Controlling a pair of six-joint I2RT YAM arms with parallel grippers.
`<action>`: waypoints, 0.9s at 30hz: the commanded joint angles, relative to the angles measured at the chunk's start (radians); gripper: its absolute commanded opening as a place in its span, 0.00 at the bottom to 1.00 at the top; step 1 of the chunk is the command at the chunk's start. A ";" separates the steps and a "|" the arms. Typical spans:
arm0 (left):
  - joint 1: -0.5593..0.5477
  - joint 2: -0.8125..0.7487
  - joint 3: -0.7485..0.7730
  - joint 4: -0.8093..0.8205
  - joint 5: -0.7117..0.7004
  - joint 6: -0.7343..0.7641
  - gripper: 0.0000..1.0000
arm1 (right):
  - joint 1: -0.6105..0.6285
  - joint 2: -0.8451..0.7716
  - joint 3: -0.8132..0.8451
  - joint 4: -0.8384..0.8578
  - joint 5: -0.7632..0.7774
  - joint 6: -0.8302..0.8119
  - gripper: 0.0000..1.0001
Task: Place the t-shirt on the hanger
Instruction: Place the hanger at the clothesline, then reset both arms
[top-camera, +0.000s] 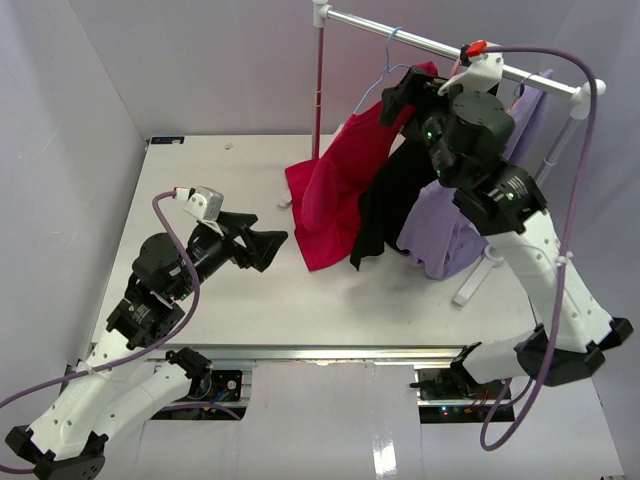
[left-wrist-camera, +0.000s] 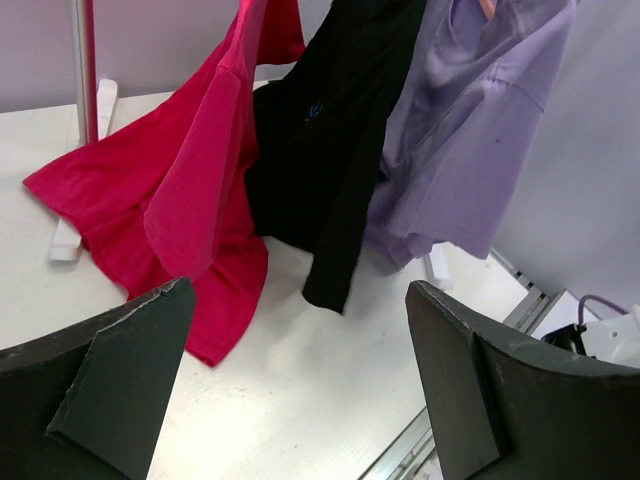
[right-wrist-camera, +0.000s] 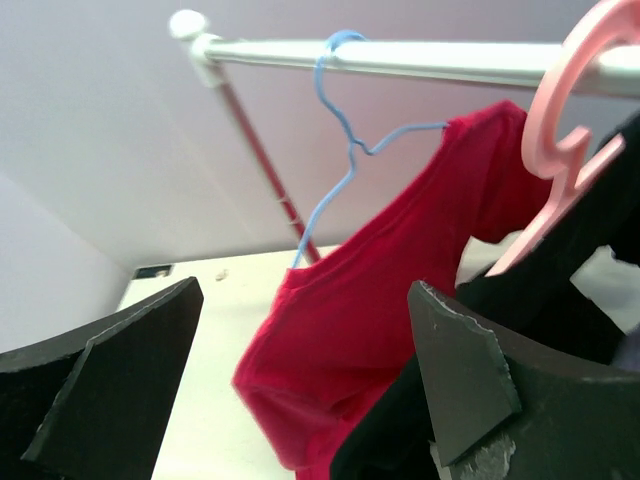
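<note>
The red t-shirt hangs from the light-blue wire hanger, which is hooked on the rail, and its hem trails onto the table. In the right wrist view the hanger shows bare wire running down to the collar on the left, while its right arm goes into the t-shirt. My right gripper is open just right of the shirt's shoulder, with nothing between its fingers. My left gripper is open high over the table, left of the t-shirt's hem, and holds nothing.
A black garment on a pink hanger and a lavender garment hang right of the t-shirt on the white rail. A red pole holds the rail's left end. A white rack foot lies on the table.
</note>
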 joint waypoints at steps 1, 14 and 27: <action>0.001 0.044 -0.048 0.075 0.026 -0.072 0.98 | 0.009 -0.129 -0.144 -0.075 -0.298 -0.063 0.90; 0.001 0.009 -0.225 0.230 0.117 -0.157 0.98 | 0.070 -0.644 -0.967 0.197 -0.555 -0.075 0.90; -0.001 -0.015 -0.276 0.250 0.163 -0.165 0.98 | 0.070 -0.822 -1.119 0.204 -0.662 -0.166 0.90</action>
